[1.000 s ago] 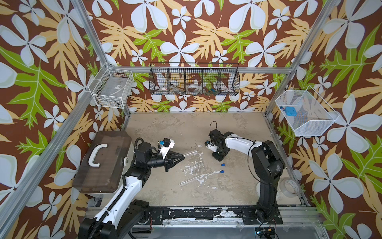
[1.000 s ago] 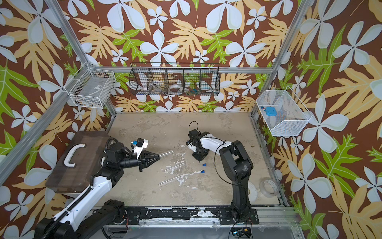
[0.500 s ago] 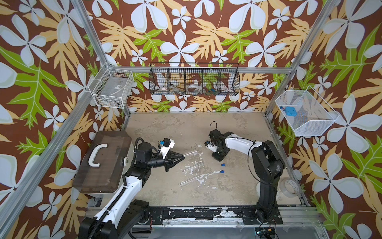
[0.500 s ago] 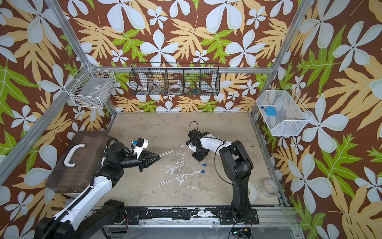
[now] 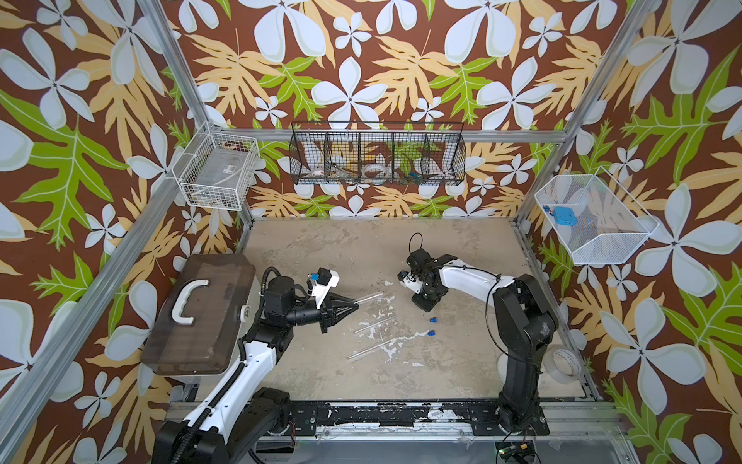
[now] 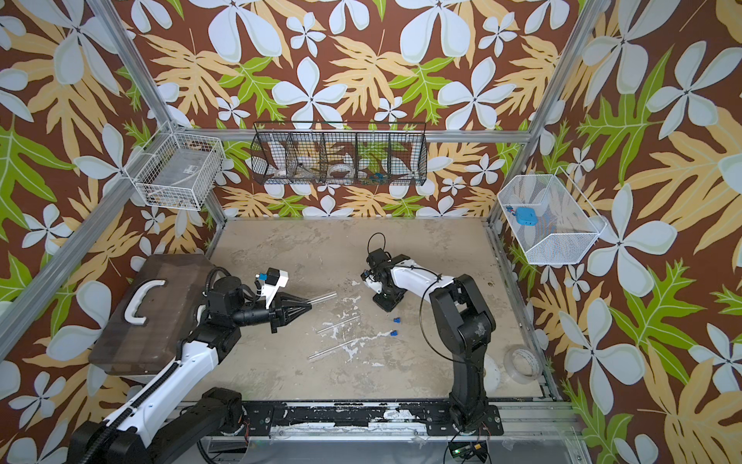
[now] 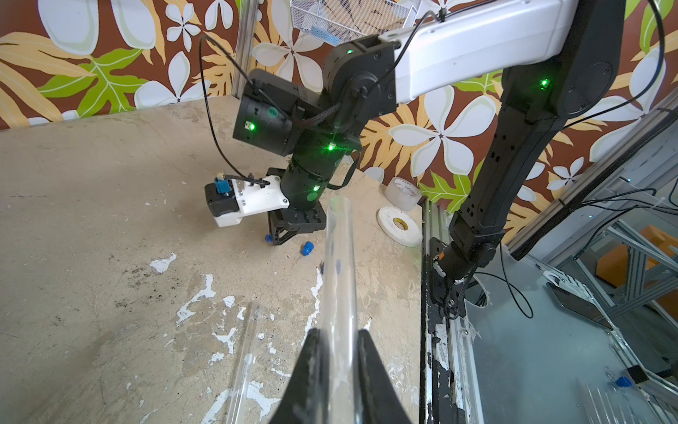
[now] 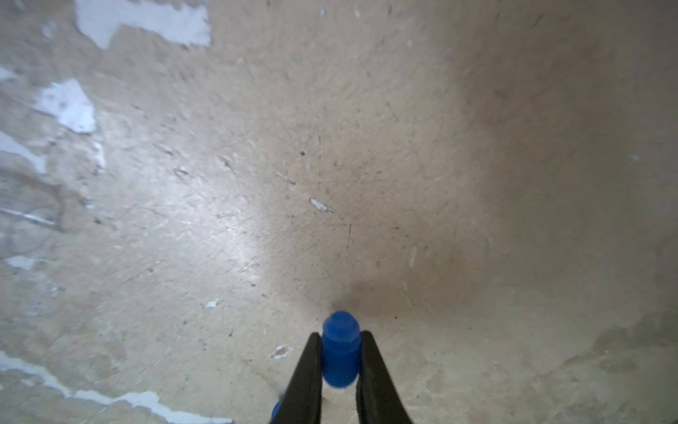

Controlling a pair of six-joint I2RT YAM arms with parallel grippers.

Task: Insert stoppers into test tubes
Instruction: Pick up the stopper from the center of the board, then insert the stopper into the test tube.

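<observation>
My left gripper [image 7: 339, 337] is shut on a clear test tube [image 7: 339, 275], held level above the table and pointing towards the right arm; in both top views it [image 5: 369, 298] [image 6: 325, 298] juts past the left gripper [image 5: 355, 307] [image 6: 309, 307]. Two more test tubes [image 5: 375, 324] [image 5: 367, 350] lie on the table. My right gripper [image 8: 339, 339] points down at the table with its fingers closed on a blue stopper [image 8: 340, 348]. Two other stoppers [image 5: 433, 320] [image 5: 431, 333] lie just in front of the right gripper [image 5: 425, 308].
A brown case with a white handle [image 5: 198, 313] lies left of the left arm. Tape rolls [image 5: 564, 361] sit at the front right corner. Wire baskets [image 5: 377, 154] hang on the walls, and one of them holds a light-blue square object [image 5: 564, 215].
</observation>
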